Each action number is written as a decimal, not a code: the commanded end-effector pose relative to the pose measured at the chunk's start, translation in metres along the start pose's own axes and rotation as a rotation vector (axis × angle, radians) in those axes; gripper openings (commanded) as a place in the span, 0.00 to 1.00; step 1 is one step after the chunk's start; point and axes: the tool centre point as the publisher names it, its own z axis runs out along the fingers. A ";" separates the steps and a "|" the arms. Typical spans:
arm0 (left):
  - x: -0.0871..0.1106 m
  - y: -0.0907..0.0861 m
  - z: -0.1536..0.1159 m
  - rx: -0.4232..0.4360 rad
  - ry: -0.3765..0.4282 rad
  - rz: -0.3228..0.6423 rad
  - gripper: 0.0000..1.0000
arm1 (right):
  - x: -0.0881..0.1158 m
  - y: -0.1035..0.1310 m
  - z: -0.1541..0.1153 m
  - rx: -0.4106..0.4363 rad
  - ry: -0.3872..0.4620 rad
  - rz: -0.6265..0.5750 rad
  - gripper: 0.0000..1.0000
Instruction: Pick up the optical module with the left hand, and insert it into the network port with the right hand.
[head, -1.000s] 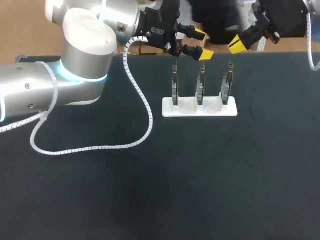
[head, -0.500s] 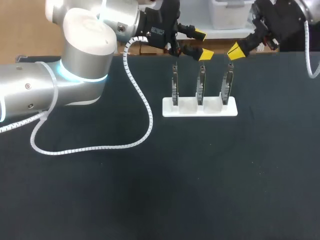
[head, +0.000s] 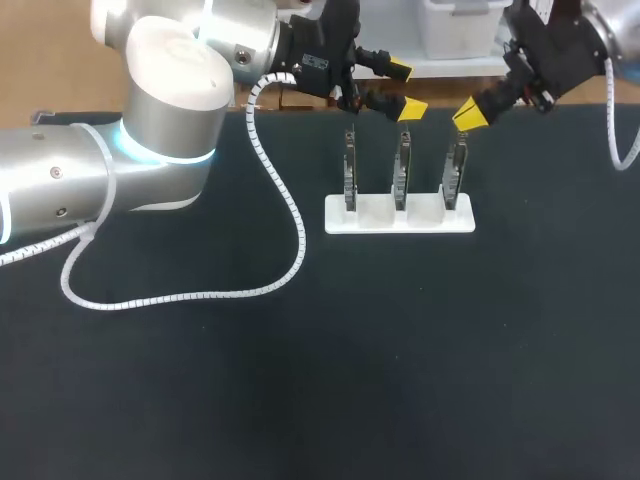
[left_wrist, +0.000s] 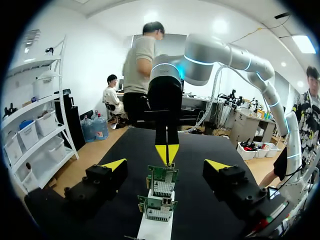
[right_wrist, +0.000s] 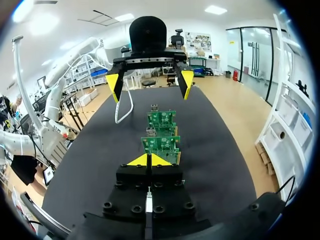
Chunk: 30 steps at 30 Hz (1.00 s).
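Three boards (head: 402, 172) stand in the white holder (head: 399, 218); neither gripper holds one. Left gripper (head: 398, 88) hangs above them, fingers apart; right gripper (head: 467, 115), fingers together, sits beside the end board, so pick-up appears done and insertion under way or done.

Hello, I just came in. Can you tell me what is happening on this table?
Two robot arms hang over a white holder on the black table. Three small green circuit boards stand upright in it, in a row. The left hand is open above the boards. The right hand, its fingers together, is close above the nearest board on its side. Neither holds anything.
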 end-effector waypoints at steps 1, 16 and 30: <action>0.000 0.000 0.000 -0.002 0.002 0.000 1.00 | 0.005 0.001 0.001 0.004 -0.004 0.005 0.00; 0.000 0.000 0.000 -0.002 0.002 0.000 1.00 | 0.016 0.000 0.011 -0.011 -0.026 0.020 0.00; 0.000 0.000 0.000 -0.002 0.002 0.000 1.00 | -0.021 0.011 -0.022 0.014 0.011 -0.068 1.00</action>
